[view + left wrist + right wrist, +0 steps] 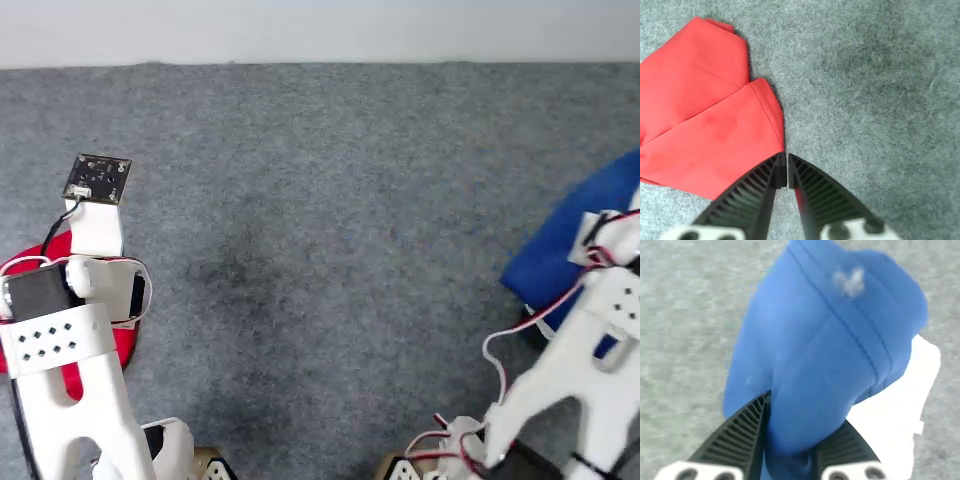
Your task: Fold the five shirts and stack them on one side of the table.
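- The left gripper's (pixel 786 169) fingers are shut above a corner of the red shirt (pixel 705 125), at the left edge of the tabletop (pixel 330 200). So thin a pinch could slip out when pulled.
- The right gripper's (pixel 805 412) fingers grasp the bunched blue shirt (pixel 830 340) at the tabletop's right edge. The bunch may fold crooked.

Smooth cloth red shirt (pixel 705 125), blue shirt (pixel 825 365); rough felt-like table (pixel 330 200).

Grey counter (pixel 330 200) seen from above. At its left edge, red shirt (pixel 125 345) under the left arm (pixel 60 340). At its right edge, blue shirt (pixel 560 250) beneath the right arm (pixel 590 340).
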You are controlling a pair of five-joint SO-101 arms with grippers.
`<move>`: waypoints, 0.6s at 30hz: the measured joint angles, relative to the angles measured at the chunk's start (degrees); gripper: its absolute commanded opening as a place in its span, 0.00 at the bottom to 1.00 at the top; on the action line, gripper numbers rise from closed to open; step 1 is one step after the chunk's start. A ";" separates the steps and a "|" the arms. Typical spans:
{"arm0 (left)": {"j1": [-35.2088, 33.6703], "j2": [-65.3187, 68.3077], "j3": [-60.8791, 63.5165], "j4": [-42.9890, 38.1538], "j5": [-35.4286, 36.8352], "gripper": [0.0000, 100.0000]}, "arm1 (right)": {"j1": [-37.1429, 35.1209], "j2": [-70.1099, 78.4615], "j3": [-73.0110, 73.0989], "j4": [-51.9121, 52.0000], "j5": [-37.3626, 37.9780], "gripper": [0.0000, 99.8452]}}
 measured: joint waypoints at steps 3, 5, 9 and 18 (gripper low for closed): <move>0.00 0.00 0.00 0.00 0.00 0.01 | 3.16 3.69 0.00 -3.34 2.90 0.01; 0.00 0.00 0.00 0.00 0.00 0.01 | 5.01 6.15 0.00 -5.27 5.27 0.01; 0.00 0.00 0.00 0.00 0.00 0.01 | 7.74 11.43 0.09 -7.91 9.14 0.09; 0.00 0.00 0.00 0.00 0.00 0.01 | 10.81 12.75 -3.87 -8.53 12.04 0.31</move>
